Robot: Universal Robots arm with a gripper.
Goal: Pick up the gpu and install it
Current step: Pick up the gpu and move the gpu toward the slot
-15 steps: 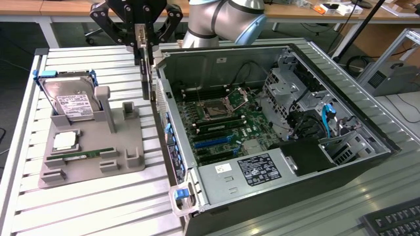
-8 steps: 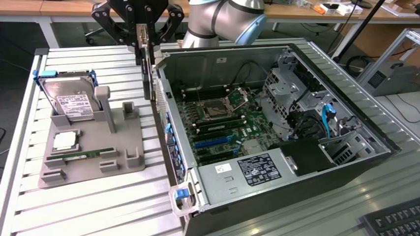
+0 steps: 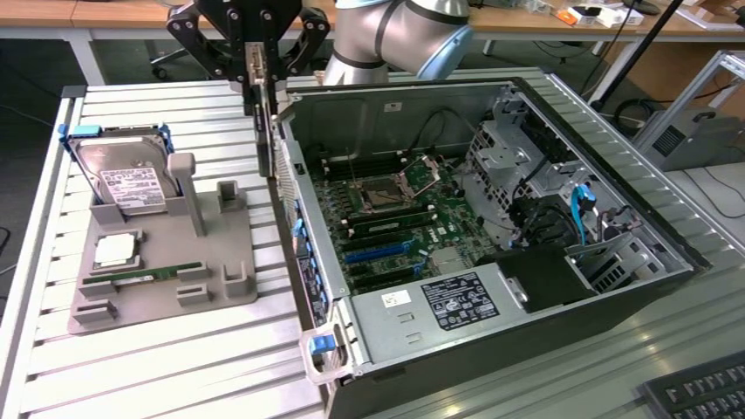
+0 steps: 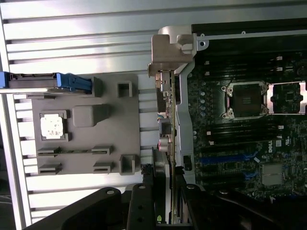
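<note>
**Card in tool, upright over the case wall**

The tool (image 3: 262,74) (image 4: 165,189) is clamped narrow on the gpu (image 3: 268,131) (image 4: 169,110), gripping its upper edge. The card hangs upright and edge-on, with its silver bracket end showing in the wrist view. It sits above the side wall of the open computer case (image 3: 501,288), the wall that faces the grey parts holder (image 3: 163,262). No contact between the card and the motherboard (image 3: 390,223) can be seen.

The case lies on its side on the slatted bench (image 3: 174,367), filling the half toward the exterior view's right. The parts holder lies just beside it, toward the exterior view's left edge of the bench. The holder carries:

- a hard drive with blue handles (image 3: 122,175), standing on edge at its far end
- a square processor chip (image 3: 117,249), lying flat
- a narrow green RAM stick (image 3: 152,275), near its front end
</note>
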